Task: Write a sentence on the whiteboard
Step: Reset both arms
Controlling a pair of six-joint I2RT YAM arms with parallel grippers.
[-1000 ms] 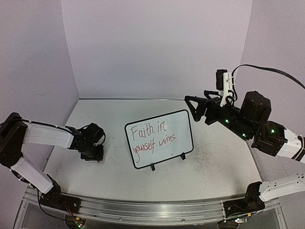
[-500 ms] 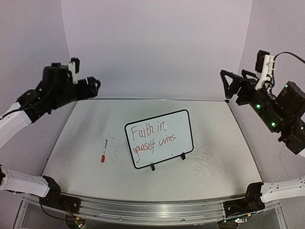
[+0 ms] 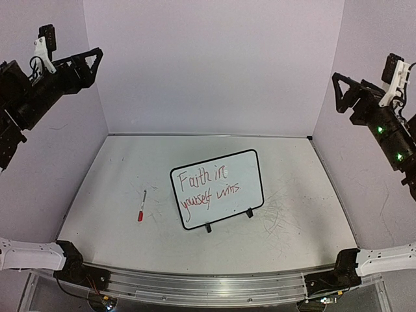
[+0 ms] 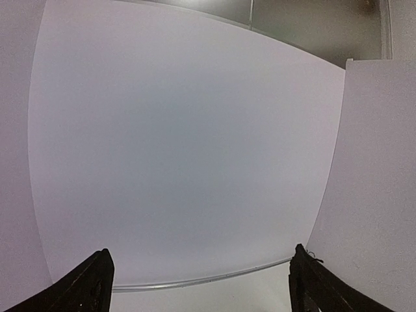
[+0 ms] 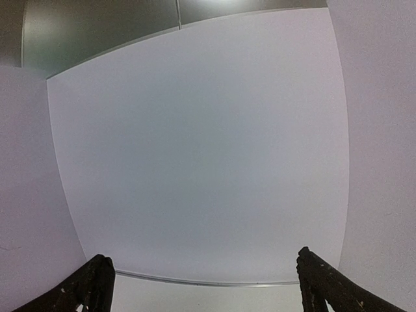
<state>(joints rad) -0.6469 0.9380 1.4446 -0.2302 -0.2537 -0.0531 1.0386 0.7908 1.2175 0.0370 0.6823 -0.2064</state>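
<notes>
The whiteboard (image 3: pixel 218 190) stands on its small black feet at the middle of the table, tilted slightly, with "Faith in yourself wins" written on it in red. A red-capped marker (image 3: pixel 141 207) lies flat on the table to its left. My left gripper (image 3: pixel 91 65) is raised high at the far left, open and empty. In the left wrist view the left gripper (image 4: pixel 200 260) faces the back wall. My right gripper (image 3: pixel 339 94) is raised high at the far right, open and empty. The right wrist view shows the right gripper (image 5: pixel 203 257) facing that wall too.
The grey tabletop (image 3: pixel 292 221) is scratched to the right of the board. Pale walls (image 3: pixel 208 65) close in the back and both sides. A metal rail (image 3: pixel 208 286) runs along the near edge between the arm bases.
The left gripper opened and left the marker lying on the table. Both arms then lifted and swung outward to the upper corners.
</notes>
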